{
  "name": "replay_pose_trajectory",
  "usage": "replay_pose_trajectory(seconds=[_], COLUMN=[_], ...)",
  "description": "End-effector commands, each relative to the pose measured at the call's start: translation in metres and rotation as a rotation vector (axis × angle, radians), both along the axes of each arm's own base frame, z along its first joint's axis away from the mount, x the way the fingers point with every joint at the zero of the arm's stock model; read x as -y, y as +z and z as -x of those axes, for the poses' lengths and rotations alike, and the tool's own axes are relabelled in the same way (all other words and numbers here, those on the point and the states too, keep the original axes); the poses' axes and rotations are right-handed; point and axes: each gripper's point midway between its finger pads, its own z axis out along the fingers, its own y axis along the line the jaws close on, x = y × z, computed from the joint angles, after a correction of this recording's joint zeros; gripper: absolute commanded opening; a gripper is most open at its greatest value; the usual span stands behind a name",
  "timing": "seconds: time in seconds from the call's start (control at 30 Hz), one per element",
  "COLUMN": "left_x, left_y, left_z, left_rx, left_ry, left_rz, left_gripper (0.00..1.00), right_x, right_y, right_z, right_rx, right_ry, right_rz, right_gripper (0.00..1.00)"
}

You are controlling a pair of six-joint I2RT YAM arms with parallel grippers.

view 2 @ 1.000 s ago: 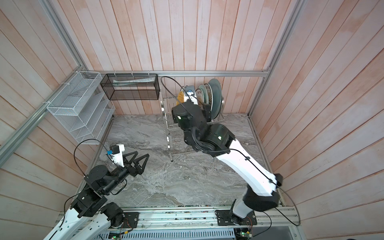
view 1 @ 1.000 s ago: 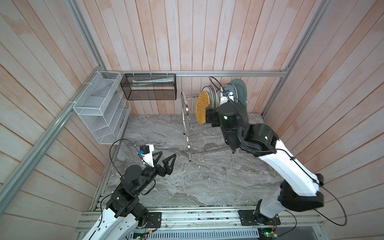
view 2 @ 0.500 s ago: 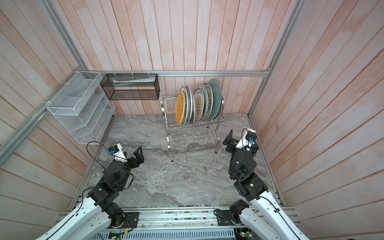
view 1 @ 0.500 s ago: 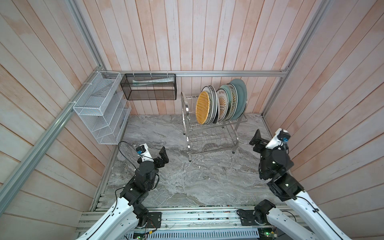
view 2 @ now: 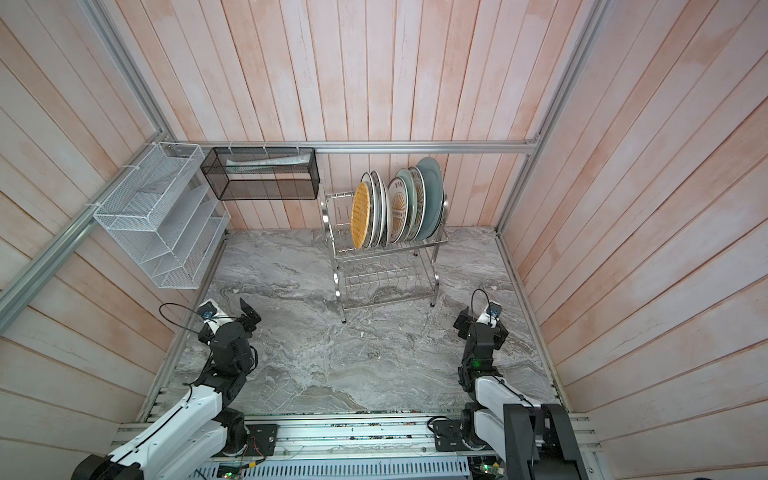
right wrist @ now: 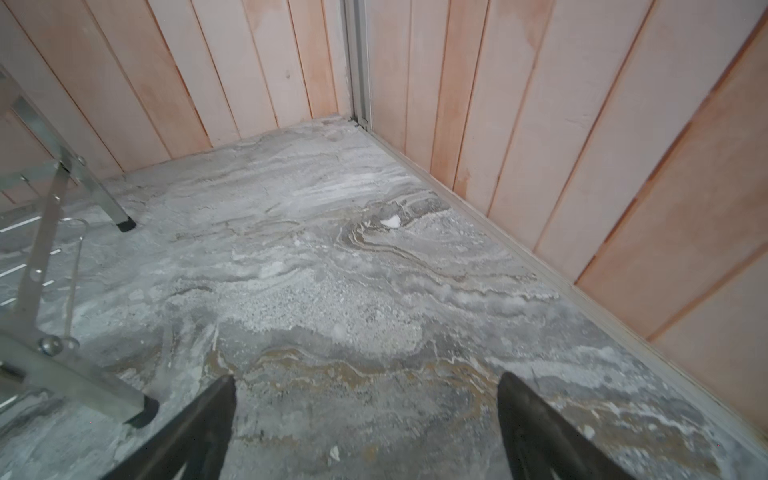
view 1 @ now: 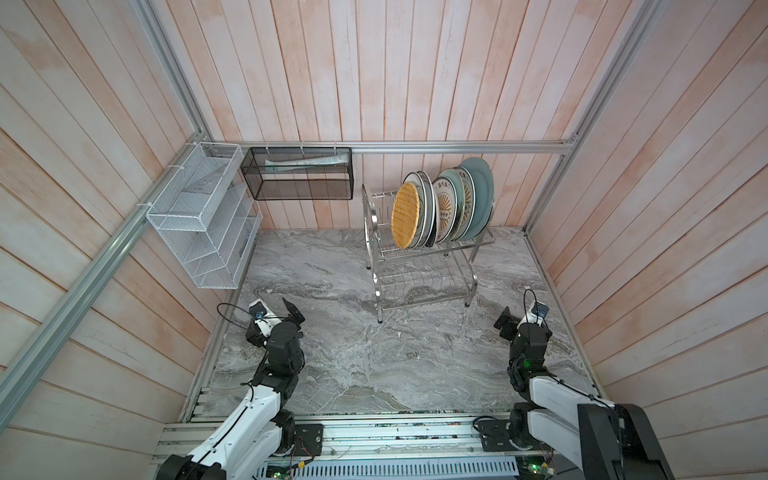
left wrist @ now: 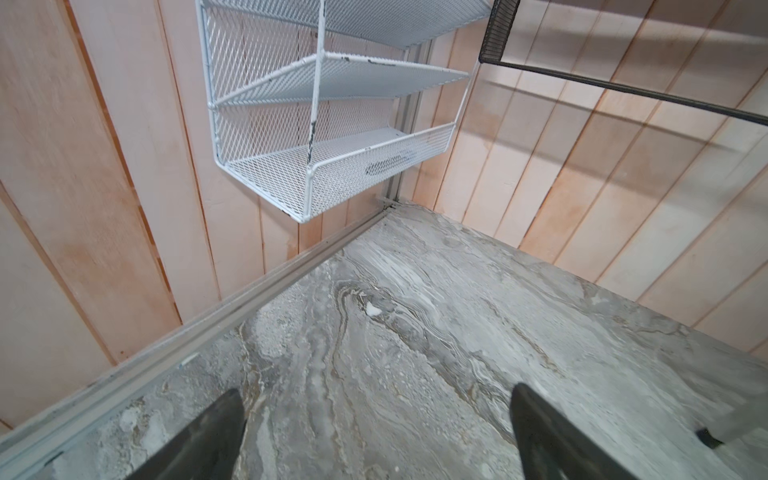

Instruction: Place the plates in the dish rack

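The dish rack (view 1: 419,270) (view 2: 384,276) stands at the back of the marble table, right of centre, in both top views. Several plates stand upright in its upper tier, from the yellow woven plate (view 1: 405,216) (view 2: 360,216) on the left, past a sunburst one (view 1: 445,205), to the grey-blue one (view 1: 480,195) on the right. Its lower tier holds nothing. My left gripper (view 1: 278,318) (left wrist: 374,395) hovers open over the front-left table. My right gripper (view 1: 521,322) (right wrist: 368,380) is open at the front right, beside the rack's legs (right wrist: 50,232). Nothing lies between either pair of fingers.
A white mesh organiser (view 1: 203,216) (left wrist: 324,124) hangs on the left wall. A black mesh basket (view 1: 299,174) (left wrist: 498,29) hangs on the back wall next to it. Wooden walls close in three sides of the table (view 1: 374,353).
The right arm has drawn back from the rack's upper tier, by the yellow plate, to the front right. The left arm has pulled in toward the front left. Both stay open.
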Motion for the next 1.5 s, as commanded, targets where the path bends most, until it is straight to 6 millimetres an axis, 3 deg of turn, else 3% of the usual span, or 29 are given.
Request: replay_pose_trajectory(seconds=[0.0,0.1,0.2,0.33,0.47,0.57,0.8,0.9,0.97,1.47], left_x=[0.002,-0.004,0.018,0.027,0.025,0.040,0.033,0.030,0.027,0.029], left_y=[0.004,-0.014,-0.006,-0.001,-0.005,-0.013,-0.034,-0.037,-0.045,-0.043], left_z=[-0.009,-0.017,-0.027,-0.035,-0.038,-0.046,-0.073,-0.083,-0.094,-0.093], left_rx=[0.052,0.026,0.074,0.119,0.172,0.120,0.024,0.008,-0.055,-0.046], left_ry=[-0.056,-0.052,-0.208,-0.266,-0.252,-0.348,-0.373,-0.379,-0.386,-0.382], left_rz=[-0.033,-0.064,-0.148,-0.171,-0.205,-0.218,-0.163,-0.140,-0.107,-0.125], left_gripper=[1.00,1.00,1.00,1.00,1.00,1.00,1.00,1.00,1.00,1.00], right_x=[-0.003,-0.004,-0.005,-0.007,-0.015,-0.016,-0.016,-0.012,-0.014,-0.013], right_y=[0.047,0.049,0.048,0.043,0.038,0.037,0.020,0.027,0.023,0.018], right_z=[-0.012,-0.020,-0.023,-0.028,-0.035,-0.040,-0.055,-0.054,-0.060,-0.062], right_rx=[0.200,0.190,0.201,0.207,0.185,0.176,0.103,0.166,0.117,0.088], right_ry=[0.033,0.044,0.052,0.062,0.109,0.115,0.115,0.087,0.100,0.111], right_rz=[0.052,0.088,0.107,0.118,0.131,0.135,0.123,0.137,0.123,0.110], right_gripper=[0.98,0.98,0.98,0.98,0.98,0.98,0.98,0.98,0.98,0.98])
